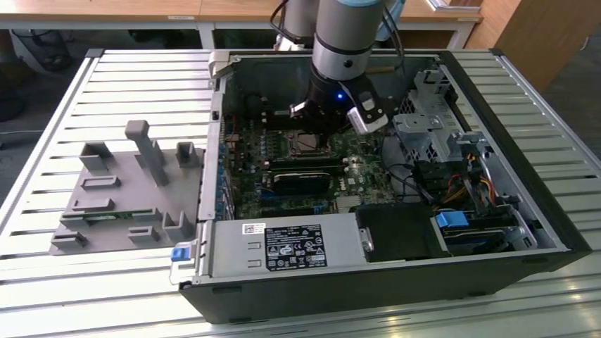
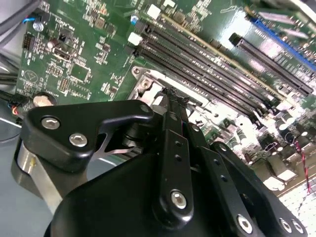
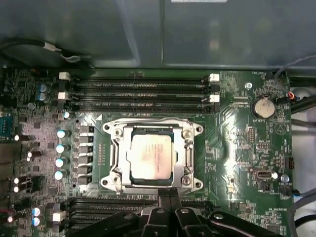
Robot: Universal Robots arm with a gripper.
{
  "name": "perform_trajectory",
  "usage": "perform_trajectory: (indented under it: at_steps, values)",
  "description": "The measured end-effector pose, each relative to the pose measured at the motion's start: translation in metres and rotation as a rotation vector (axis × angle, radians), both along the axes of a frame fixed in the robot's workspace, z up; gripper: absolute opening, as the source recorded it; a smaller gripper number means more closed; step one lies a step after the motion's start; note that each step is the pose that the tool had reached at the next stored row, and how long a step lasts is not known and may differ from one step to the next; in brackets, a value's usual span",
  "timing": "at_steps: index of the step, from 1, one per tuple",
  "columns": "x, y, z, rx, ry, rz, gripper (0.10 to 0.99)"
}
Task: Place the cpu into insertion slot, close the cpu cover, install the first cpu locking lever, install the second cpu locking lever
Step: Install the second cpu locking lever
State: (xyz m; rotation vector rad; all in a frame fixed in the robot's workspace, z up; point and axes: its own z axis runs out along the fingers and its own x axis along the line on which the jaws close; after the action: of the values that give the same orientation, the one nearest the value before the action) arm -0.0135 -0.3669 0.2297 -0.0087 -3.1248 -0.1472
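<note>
One arm works inside the open computer case (image 1: pixel 526 211), which lies on its side on a slatted table (image 1: pixel 56 296) so I can bring the tool straight down onto the motherboard (image 3: pixel 237 148). The cpu (image 3: pixel 152 158) sits flat in the insertion slot (image 3: pixel 129 170), its pale metal top showing through the window of the cpu cover (image 3: pixel 150 124), which appears folded down over it; I judge placement done and the cover at least lowered. Whether either locking lever is latched, I cannot tell.

My gripper (image 3: pixel 170 193) hangs just at the socket's edge in the first wrist view, the two black fingers (image 3: pixel 164 196) drawn together into one narrow tip, clamped on nothing that I can see. In the second wrist view the same tip (image 2: pixel 171 95) meets the silver socket frame, which suggests a pressing or hooking move rather than a grasp. A grey parts fixture (image 1: pixel 122 197) stands well apart on the exterior view's left.
</note>
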Motion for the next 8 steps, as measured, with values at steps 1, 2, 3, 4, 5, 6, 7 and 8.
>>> perform_trajectory:
  at_steps: [1,2,3,4,5,6,7,8]
  values:
    - [-0.0001,-0.0016,0.0,0.001,0.0,0.0,0.106]
    - [-0.0005,-0.0028,0.0,0.007,-0.0001,0.0,0.106]
    - [-0.0016,-0.0038,0.0,0.016,0.0,0.0,0.106]
    - [-0.0028,-0.0045,0.0,0.028,0.0001,0.0,0.106]
    - [-0.0038,-0.0051,-0.0001,0.04,0.0001,0.0,0.106]
    - [-0.0044,-0.0058,-0.0001,0.049,0.0,0.0,0.106]
    - [-0.0047,-0.0069,-0.0001,0.053,0.0,0.0,0.106]
    - [-0.005,-0.0082,-0.0001,0.054,-0.0001,0.0,0.106]
